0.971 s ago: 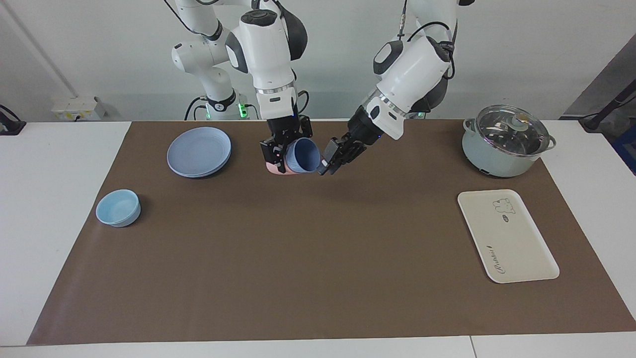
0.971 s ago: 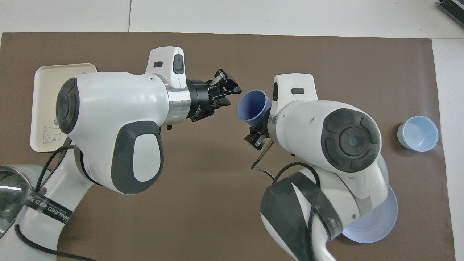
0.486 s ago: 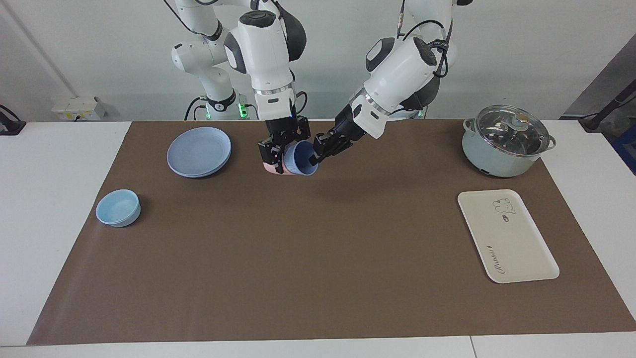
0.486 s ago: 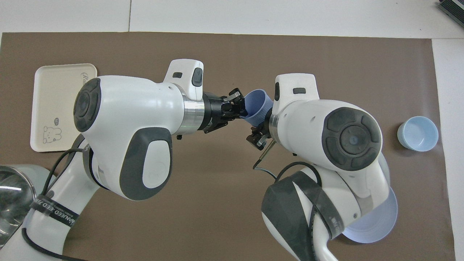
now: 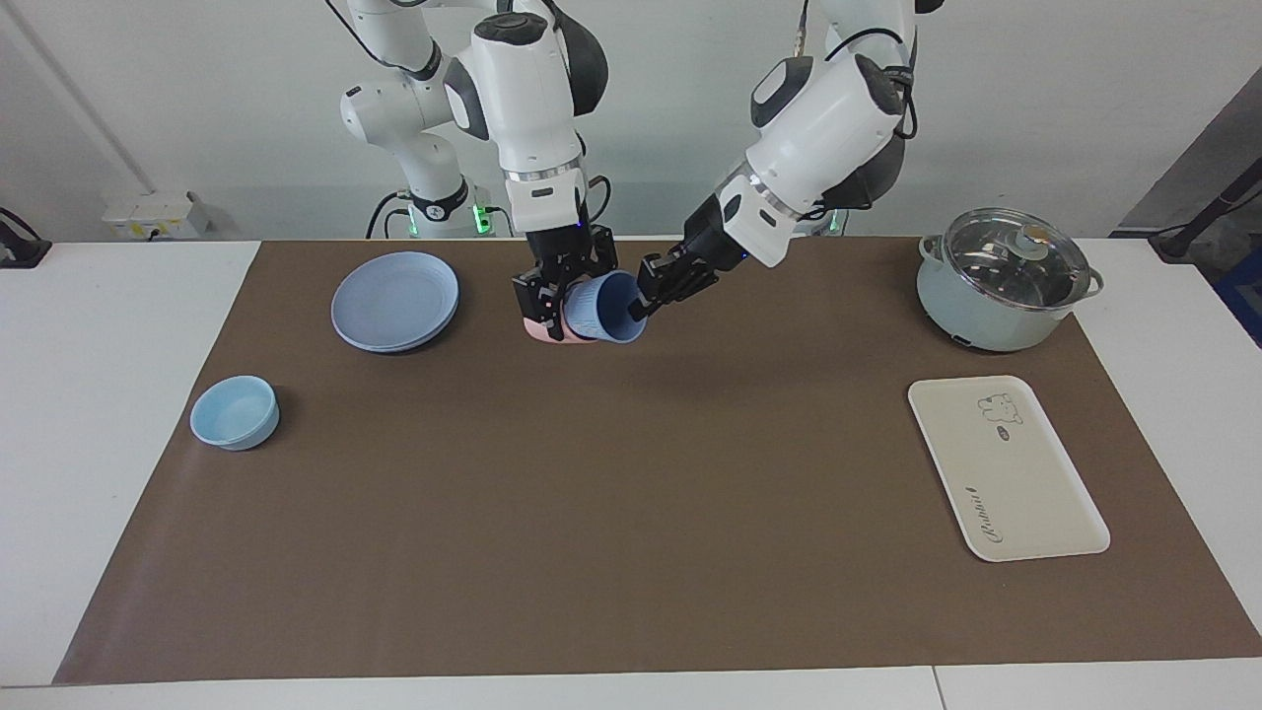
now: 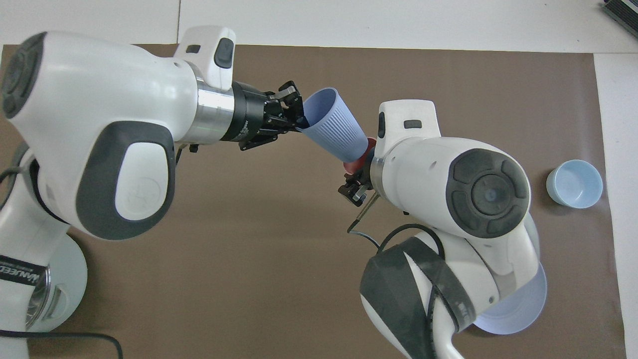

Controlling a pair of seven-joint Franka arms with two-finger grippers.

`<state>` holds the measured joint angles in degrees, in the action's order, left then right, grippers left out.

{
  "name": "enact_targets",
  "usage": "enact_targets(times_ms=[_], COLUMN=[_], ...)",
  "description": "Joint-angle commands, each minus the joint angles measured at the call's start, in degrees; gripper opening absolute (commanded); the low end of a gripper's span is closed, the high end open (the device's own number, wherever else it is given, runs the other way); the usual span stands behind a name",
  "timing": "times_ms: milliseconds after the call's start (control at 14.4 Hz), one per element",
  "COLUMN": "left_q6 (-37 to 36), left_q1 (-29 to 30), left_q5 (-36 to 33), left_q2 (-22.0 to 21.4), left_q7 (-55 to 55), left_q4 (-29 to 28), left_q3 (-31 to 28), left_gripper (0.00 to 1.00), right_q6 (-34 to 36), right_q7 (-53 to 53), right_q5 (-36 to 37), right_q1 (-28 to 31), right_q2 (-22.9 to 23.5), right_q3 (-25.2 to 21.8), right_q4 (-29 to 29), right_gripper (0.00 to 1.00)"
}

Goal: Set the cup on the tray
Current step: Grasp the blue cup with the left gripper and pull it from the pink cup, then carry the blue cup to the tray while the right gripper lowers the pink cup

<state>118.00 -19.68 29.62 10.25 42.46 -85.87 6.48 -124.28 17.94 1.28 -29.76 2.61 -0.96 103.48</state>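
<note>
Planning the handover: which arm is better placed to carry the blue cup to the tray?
Left. Its tool grips the cup at the rim, and the tray lies toward its end.

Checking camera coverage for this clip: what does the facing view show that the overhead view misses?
Facing only: the tray, toward the left arm's end of the table. Overhead only: the cup's full side, its base nested in the pink tumbler. Both: the left tool pinching the cup's rim, the right tool holding the pink tumbler.

Bright, even light seemingly from overhead, soft shadows under the arms on the brown mat [image 5: 631, 513], glare on the pot's glass lid [image 5: 1006, 258], both views sharp
</note>
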Motion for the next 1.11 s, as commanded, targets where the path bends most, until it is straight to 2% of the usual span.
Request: enact_targets(times_ms=[0,139,277,486,763,902,1040], left_q6=[-2.4,-2.3,-1.6,0.3,12.7,16.8,20.7], left_q1=[5.2,8.2,11.7,20.6,29.8,32.9,35.1], left_q5=[-6.9,-17.5,-22.3,-22.3,-22.2,-22.2,-22.2], left_q2=[1.4,0.0,-0.3,-4.1,-8.2,-8.2,-6.8], left_q7=[-1.5,-6.1,-13.4,-30.6,-44.5,-49.6,-54.5], left_q4=[4.0,4.0,3.5,-4.5,-16.6,-19.9,-21.6], left_q3=[0.1,0.1,-0.1,-0.1,-0.1,-0.1,-0.1], left_gripper=[0.00,0.00,0.00,0.00,0.00,0.00,0.00], right_q6=[-0.2,-0.8,-4.8,-8.4,-11.1,-11.2,-10.8], right_q7=[-1.4,-0.7,3.4,20.6,48.4,58.8,68.0], right_q5=[1.1,0.0,-4.7,-21.3,-45.5,-60.1,-66.2], right_q1=[0.8,5.3,9.3,19.3,29.6,31.8,34.3], right_q2=[-0.5,-0.5,-0.4,0.1,5.8,9.2,11.8], right_q3=[-0.7,-0.5,-0.5,-0.6,-0.6,-0.7,-0.7], right_q4=[0.3,0.3,0.8,2.3,2.8,2.8,2.8], right_gripper=[0.00,0.00,0.00,0.00,0.00,0.00,0.00])
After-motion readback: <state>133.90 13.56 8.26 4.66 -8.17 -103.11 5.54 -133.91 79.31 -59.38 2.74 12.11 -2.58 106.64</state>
